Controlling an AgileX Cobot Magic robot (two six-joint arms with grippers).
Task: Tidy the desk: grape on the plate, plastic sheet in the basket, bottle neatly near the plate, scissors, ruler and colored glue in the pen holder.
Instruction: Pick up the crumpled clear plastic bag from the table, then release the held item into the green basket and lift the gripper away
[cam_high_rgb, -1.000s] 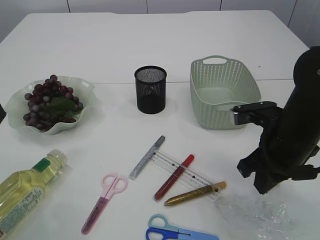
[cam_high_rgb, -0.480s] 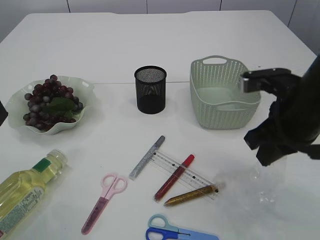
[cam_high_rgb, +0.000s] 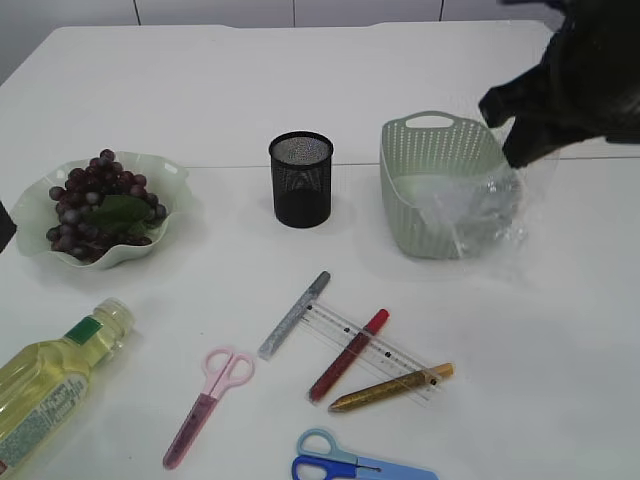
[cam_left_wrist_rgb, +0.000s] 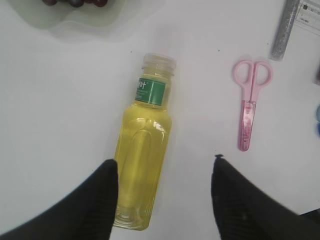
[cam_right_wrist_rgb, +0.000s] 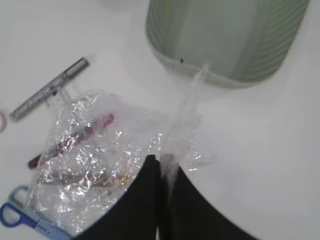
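- My right gripper (cam_right_wrist_rgb: 162, 165) is pinched tight on the sheet (cam_high_rgb: 480, 215), which hangs against the basket's (cam_high_rgb: 420, 135) right front wall.
- My left gripper (cam_left_wrist_rgb: 165, 172) hovers part-open over the bottle (cam_left_wrist_rgb: 145, 155), holding nothing, far left of the basket.

The right arm reaches in from the far right of the exterior view, its dark bulk raised well above the tabletop. The right end effector (cam_right_wrist_rgb: 164, 167) points downward with its two black fingers (cam_right_wrist_rgb: 145, 190) pressed together, pinching a crinkled plastic sheet (cam_right_wrist_rgb: 100, 150) that hangs from them. In the exterior view that end effector (cam_high_rgb: 520, 150) sits at the lower tip of the arm. The left end effector (cam_left_wrist_rgb: 165, 195) hangs well above the near left of the tabletop, its two dark fingers (cam_left_wrist_rgb: 100, 195) spread apart and hovering over a bottle (cam_left_wrist_rgb: 145, 165) without clamping it.
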